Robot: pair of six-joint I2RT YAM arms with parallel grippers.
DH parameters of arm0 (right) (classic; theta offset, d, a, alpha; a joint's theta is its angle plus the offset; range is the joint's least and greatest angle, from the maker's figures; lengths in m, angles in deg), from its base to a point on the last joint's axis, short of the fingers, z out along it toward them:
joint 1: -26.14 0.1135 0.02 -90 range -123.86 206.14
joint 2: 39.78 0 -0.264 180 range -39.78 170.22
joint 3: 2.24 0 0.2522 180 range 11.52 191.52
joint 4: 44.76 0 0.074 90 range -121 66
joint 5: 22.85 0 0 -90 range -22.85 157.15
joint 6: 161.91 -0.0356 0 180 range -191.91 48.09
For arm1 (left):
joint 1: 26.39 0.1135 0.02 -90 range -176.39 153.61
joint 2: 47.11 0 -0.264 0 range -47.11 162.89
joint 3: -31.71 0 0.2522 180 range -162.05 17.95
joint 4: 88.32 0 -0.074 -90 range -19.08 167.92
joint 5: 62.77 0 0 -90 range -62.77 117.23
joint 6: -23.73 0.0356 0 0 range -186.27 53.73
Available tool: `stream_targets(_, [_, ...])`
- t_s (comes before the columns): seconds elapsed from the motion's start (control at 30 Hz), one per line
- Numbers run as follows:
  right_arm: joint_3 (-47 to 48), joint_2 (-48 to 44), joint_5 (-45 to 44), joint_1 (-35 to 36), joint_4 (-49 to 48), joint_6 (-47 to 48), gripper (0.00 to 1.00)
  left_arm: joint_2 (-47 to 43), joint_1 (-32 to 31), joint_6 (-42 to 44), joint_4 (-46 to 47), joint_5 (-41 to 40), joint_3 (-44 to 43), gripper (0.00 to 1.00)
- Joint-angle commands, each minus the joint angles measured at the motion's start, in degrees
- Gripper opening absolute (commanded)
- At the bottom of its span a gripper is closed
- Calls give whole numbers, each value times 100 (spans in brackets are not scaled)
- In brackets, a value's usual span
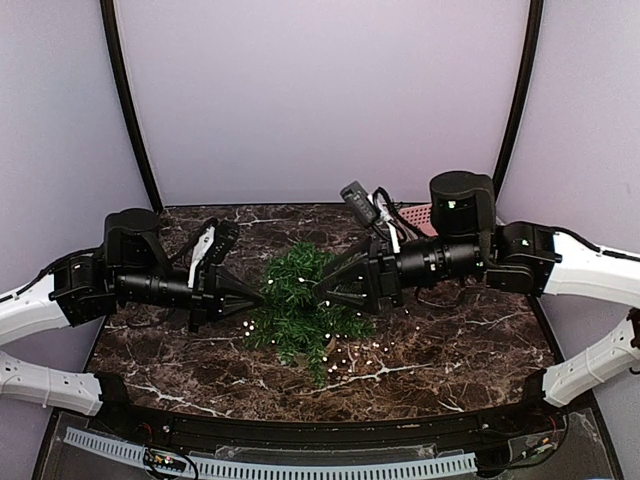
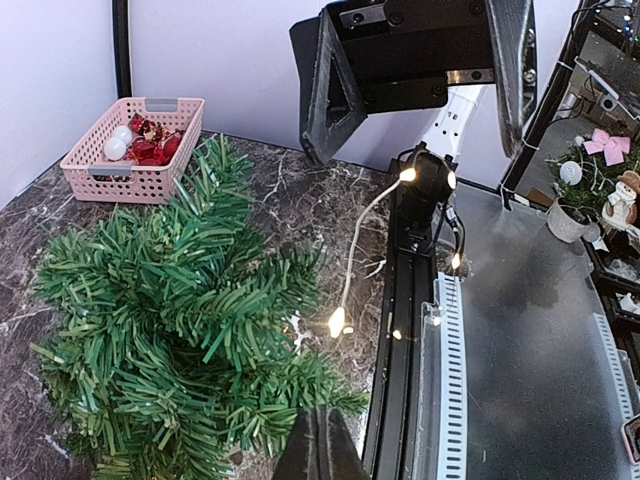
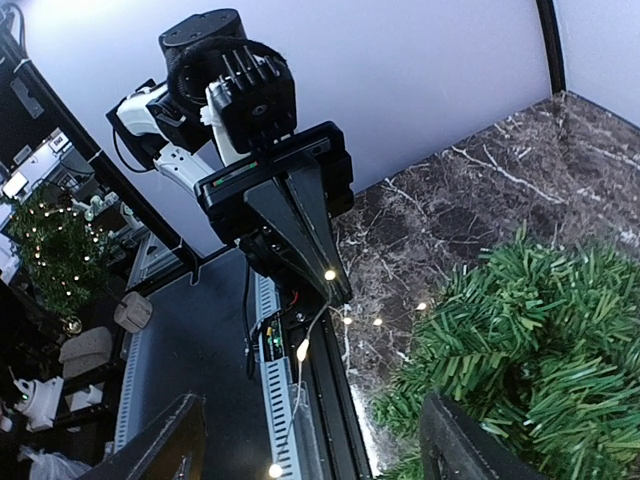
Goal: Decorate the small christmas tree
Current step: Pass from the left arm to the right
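The small christmas tree point(image 1: 300, 300) lies bushy and dark green in the middle of the marble table point(image 1: 470, 330); both wrist views show it too, tree point(image 2: 150, 320) and tree point(image 3: 540, 350). My left gripper point(image 1: 258, 297) is shut at the tree's left side. In the right wrist view a lit light string point(image 3: 302, 350) hangs from its tip. The string point(image 2: 350, 250) runs toward my right gripper point(image 1: 323, 290), which stands open at the tree's right side. The string passes between its wide-apart fingers point(image 3: 165, 440). More small white lights point(image 1: 345, 355) lie on the table by the tree.
A pink basket point(image 2: 135, 150) with red and white ornaments stands at the back right corner of the table, behind the right arm, basket point(image 1: 418, 215). A black rail point(image 1: 300, 430) and a slotted white strip point(image 2: 450, 380) run along the near edge.
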Motion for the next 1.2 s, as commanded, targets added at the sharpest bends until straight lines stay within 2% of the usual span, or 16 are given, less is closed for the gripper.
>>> stream_targets(0.0, [356, 192, 71, 177, 157, 211, 69, -50, -29, 174, -116, 42, -157, 0])
stream_targets(0.1, [415, 309, 89, 236, 119, 227, 53, -48, -29, 199, -92, 45, -137, 0])
stream_targets(0.3, [587, 440, 186, 397, -31, 278, 3, -66, -34, 145, -63, 19, -95, 0])
stream_targets(0.33, [612, 460, 216, 420, -98, 287, 0, -107, -36, 138, -36, 4, -62, 0])
stream_targets(0.43, [750, 579, 302, 506, -161, 354, 0, -271, -37, -81, 23, -133, 119, 1])
stream_targets(0.53, [1038, 827, 277, 645, -99, 478, 0, -738, -39, -388, 151, -484, 389, 17])
stream_targets(0.57, [1175, 927, 252, 700, -80, 523, 0, -870, -34, -597, 176, -789, 567, 28])
stream_targets(0.63, [1330, 1166, 168, 789, -126, 574, 0, -1264, -37, -1014, 202, -1338, 842, 38])
stream_targets(0.67, [1380, 1232, 153, 831, -204, 578, 0, -1560, -31, -1141, 175, -1708, 940, 40])
stream_targets(0.83, [1725, 1790, 185, 1059, -439, 613, 0, -2638, -30, -2186, -221, -2941, 1584, 64])
stream_targets(1.07, [2123, 2464, 363, 1373, -843, 447, 0, -3489, -32, -3544, -980, -4218, 2196, 77])
stream_targets(1.17, [2313, 2715, 449, 1529, -833, 423, 0, -3832, -30, -4201, -1654, -5057, 2225, 81])
